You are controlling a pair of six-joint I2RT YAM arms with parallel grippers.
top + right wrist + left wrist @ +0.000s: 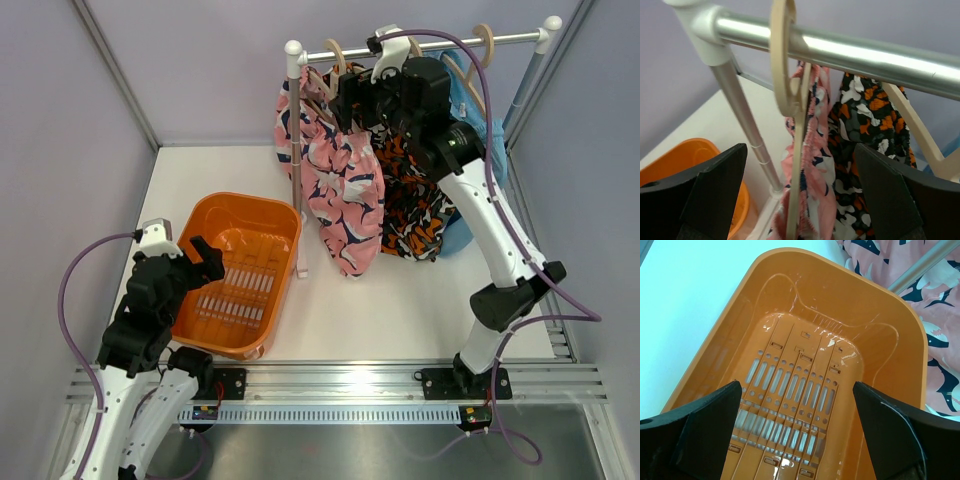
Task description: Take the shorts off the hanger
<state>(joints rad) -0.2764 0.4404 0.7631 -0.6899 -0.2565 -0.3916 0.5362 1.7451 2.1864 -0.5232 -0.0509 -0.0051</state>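
White tabletop (420,290): three shorts (410,215) hang from the rail (440,45) at twelve o'clock. Right jaws, wide open, face the pink pair's (345,190) hanger (780,55); next, probably grip fabric and pull down. Left jaws open over basket (215,215).

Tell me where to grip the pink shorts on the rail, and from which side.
Grip the pink shorts by the gathered top edge just below their hanger, probably coming from the front, the arms' side. There the fabric hangs as a narrow upright fold that open jaws could straddle, and the open right gripper faces it. The black shorts hang close beside, so keep clear of them.
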